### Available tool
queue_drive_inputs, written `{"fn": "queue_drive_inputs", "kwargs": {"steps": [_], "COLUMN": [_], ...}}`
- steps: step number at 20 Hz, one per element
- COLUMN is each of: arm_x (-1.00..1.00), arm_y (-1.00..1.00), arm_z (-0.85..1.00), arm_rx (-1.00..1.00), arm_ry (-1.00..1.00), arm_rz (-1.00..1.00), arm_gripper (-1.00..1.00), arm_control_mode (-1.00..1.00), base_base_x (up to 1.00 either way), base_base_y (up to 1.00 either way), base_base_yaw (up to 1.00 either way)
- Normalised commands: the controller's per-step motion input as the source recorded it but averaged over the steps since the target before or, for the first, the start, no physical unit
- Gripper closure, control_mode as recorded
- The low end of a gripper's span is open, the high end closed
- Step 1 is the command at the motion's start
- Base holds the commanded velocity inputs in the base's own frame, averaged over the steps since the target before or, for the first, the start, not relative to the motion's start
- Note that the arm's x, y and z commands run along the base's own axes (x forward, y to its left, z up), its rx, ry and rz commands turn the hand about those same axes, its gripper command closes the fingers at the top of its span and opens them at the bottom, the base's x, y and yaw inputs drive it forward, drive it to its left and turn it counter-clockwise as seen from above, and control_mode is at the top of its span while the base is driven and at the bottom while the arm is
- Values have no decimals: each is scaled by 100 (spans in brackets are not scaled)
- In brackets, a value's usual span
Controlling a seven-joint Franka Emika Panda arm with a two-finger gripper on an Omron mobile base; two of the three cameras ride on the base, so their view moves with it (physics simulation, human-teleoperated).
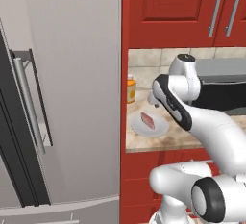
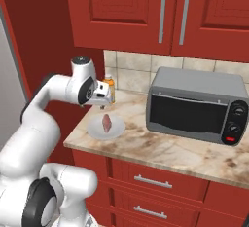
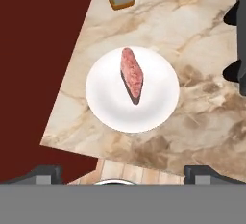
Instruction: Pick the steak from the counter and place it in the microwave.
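Note:
The steak (image 3: 131,75), a small pinkish-red slab, lies on a round white plate (image 3: 158,104) near the left end of the counter (image 3: 202,136). My gripper (image 3: 124,176) hangs open above the plate, its two dark fingertips (image 3: 45,174) spread wide with nothing between them. From the right base view the hand (image 2: 103,105) points down just behind the steak (image 2: 106,122) and clear of it. The microwave (image 2: 194,106) stands to the right on the counter with its door shut. In the left base view the steak (image 1: 147,120) lies just left of my forearm.
An orange bottle (image 2: 110,87) stands against the tiled wall behind the plate (image 2: 116,129). The counter's left edge drops off beside a red side panel (image 3: 43,50). A tall grey fridge (image 1: 72,74) is to the left. Red wall cabinets (image 2: 160,11) hang overhead.

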Motion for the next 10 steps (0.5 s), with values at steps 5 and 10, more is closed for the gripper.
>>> {"fn": "queue_drive_inputs", "kwargs": {"steps": [5,10], "arm_x": [91,50], "arm_y": [-1,-1], "arm_z": [-100,-58], "arm_rx": [0,0], "arm_ry": [11,3], "arm_rz": [8,12], "arm_gripper": [-100,-100], "arm_control_mode": [-100,-100], "base_base_x": [0,0], "base_base_y": [0,0], "base_base_yaw": [0,0]}}
